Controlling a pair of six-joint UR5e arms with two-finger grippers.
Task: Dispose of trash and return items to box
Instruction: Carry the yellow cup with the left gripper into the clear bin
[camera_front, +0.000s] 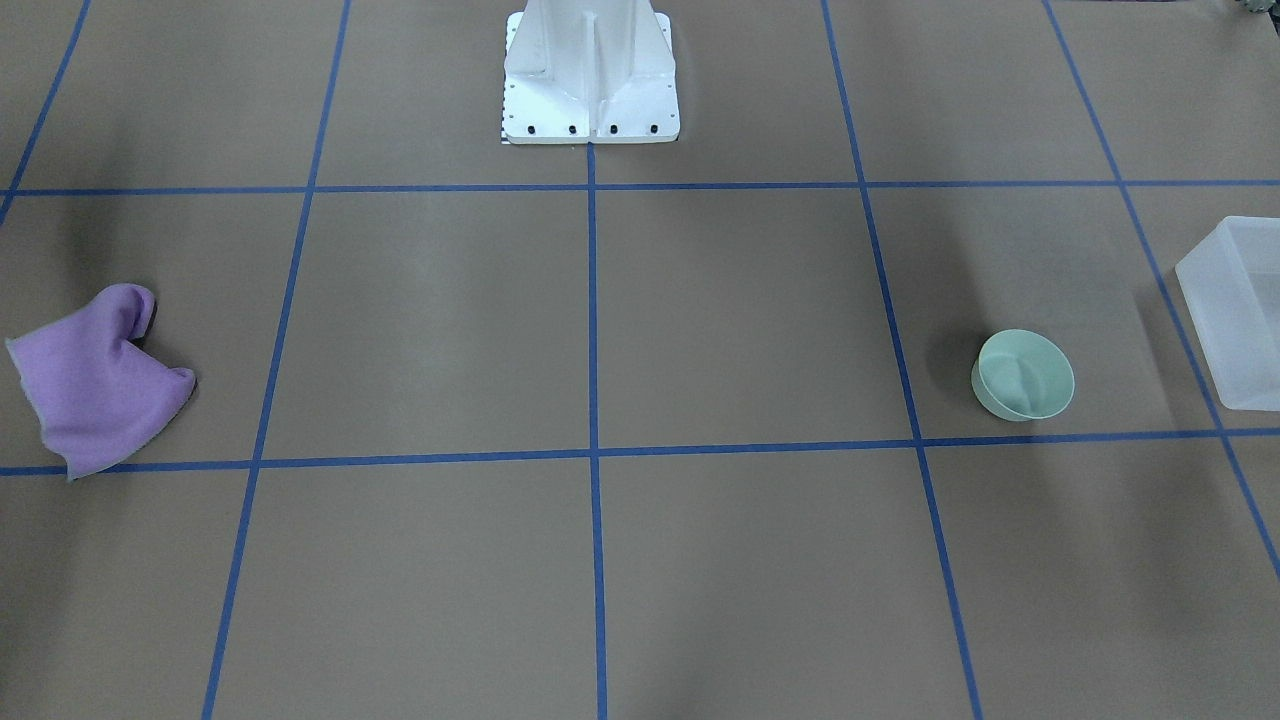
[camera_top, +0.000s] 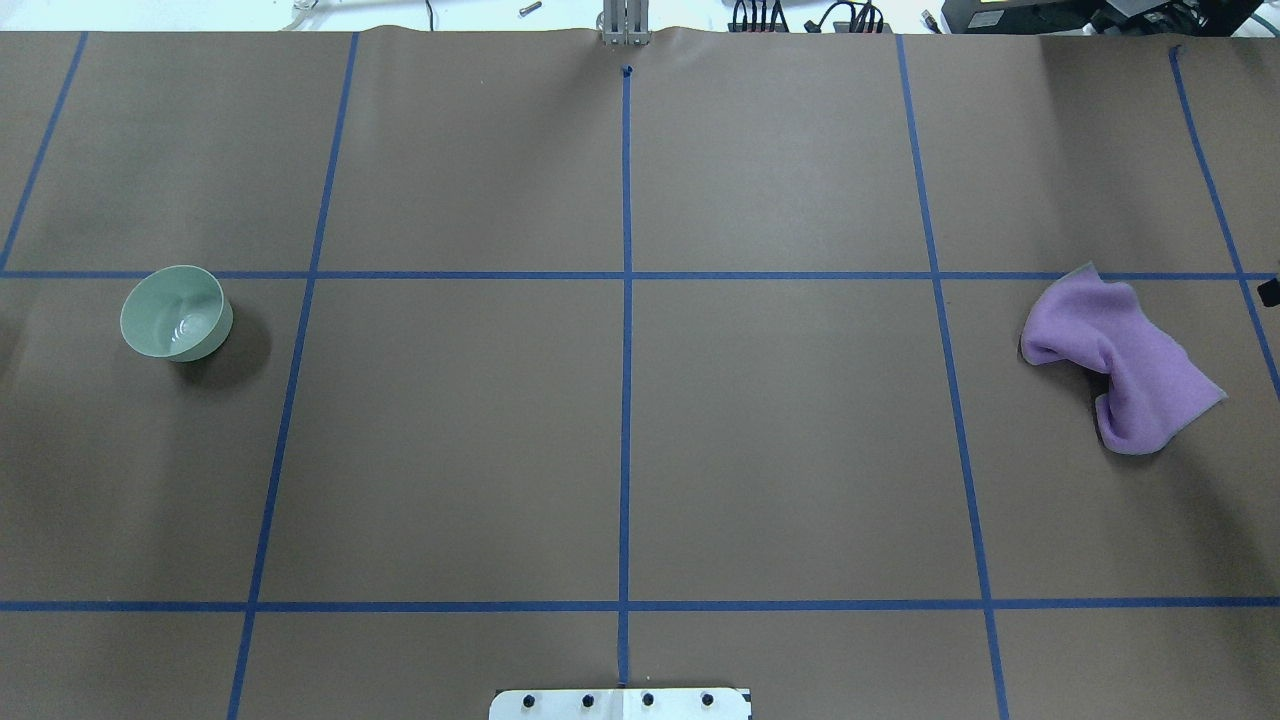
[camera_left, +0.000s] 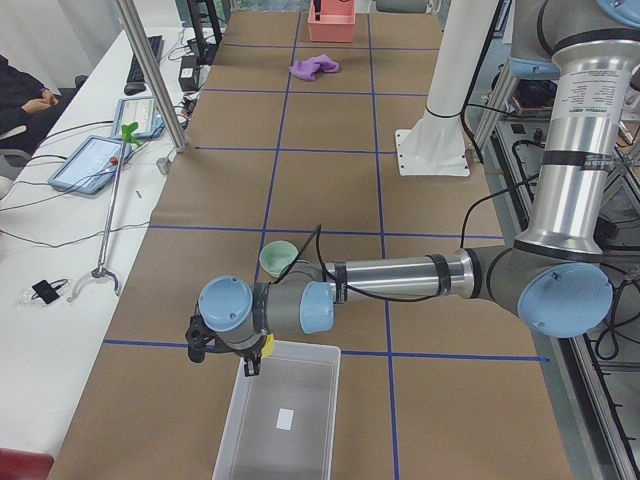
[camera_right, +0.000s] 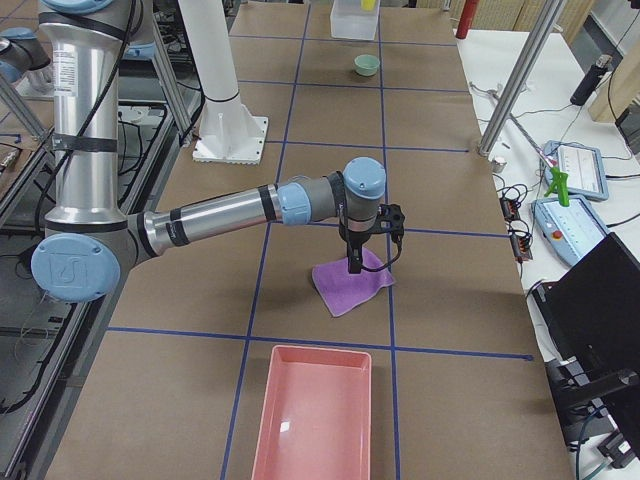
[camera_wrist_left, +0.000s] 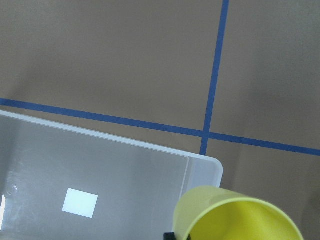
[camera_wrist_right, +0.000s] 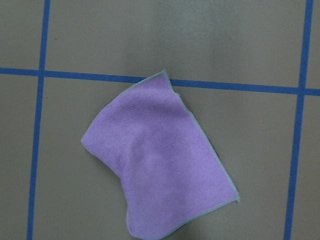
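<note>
My left gripper holds the small yellow cup above the far corner of the translucent box; the cup also shows in the exterior left view. The box is empty apart from a white label. The mint-green bowl stands upright on the table a short way from the box. My right gripper hovers over a crumpled purple cloth; I cannot tell whether it is open or shut.
A pink tray lies at the table's end beyond the purple cloth. The white robot base stands at the table's middle edge. Blue tape lines grid the brown table. An operators' desk with tablets runs along the far side.
</note>
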